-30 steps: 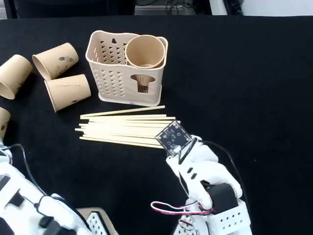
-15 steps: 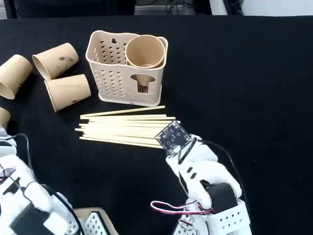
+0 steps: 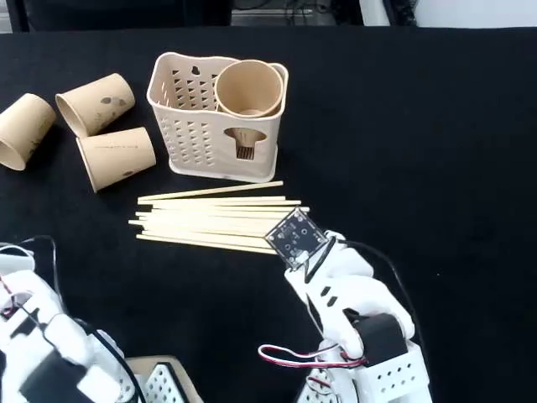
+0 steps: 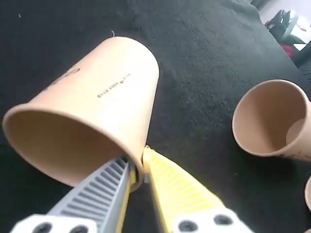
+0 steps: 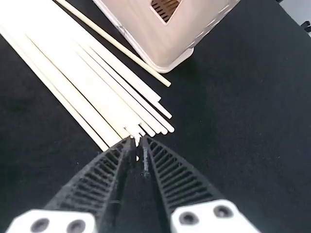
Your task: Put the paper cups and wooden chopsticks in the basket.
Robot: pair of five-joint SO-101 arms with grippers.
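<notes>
Left tool (image 4: 137, 170) clamped on rim of tan paper cup (image 4: 92, 111); cup on its side, mouth toward tool, near-left of black tabletop (image 3: 436, 126). Cream perforated plastic basket (image 3: 189, 134) farther off, rightward. Pale wooden chopsticks (image 3: 210, 220) lying left-right. Right tool (image 5: 137, 145) at their right ends, arm folded low; grip cannot tell.
</notes>
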